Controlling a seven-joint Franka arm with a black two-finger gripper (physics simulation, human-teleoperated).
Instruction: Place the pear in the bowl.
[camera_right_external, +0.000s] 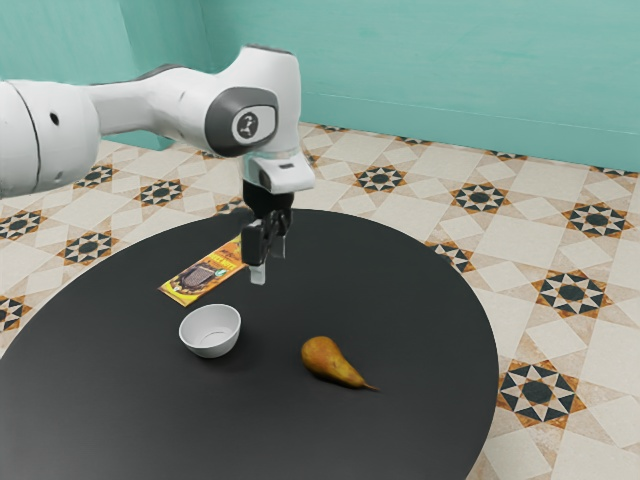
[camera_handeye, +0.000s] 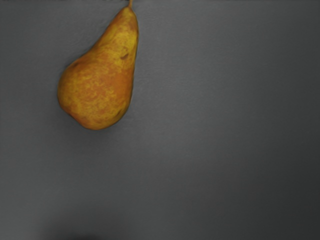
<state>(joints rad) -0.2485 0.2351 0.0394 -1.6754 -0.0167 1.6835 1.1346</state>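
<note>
We have our gripper (camera_right_external: 269, 262) above the round black table (camera_right_external: 420, 310), pointing down, its two fingers spread, with a gap between them. The pear (camera_right_external: 327, 358) lies on its side on the tabletop, lower than our gripper and off toward the exterior view's right. Its fat end is the part nearer to us, and its thin stem points away from the bowl. In the wrist view we see it below our hand, orange-brown with a few dark marks.

The white bowl (camera_right_external: 211, 343) stands upright on the table, lower than our fingertips and toward the exterior view's left, well apart from the pear. A flat yellow and brown packet (camera_right_external: 200, 276) lies on the table beyond the bowl, on the exterior view's left of our gripper, one end of it partly hidden behind our fingers.
</note>
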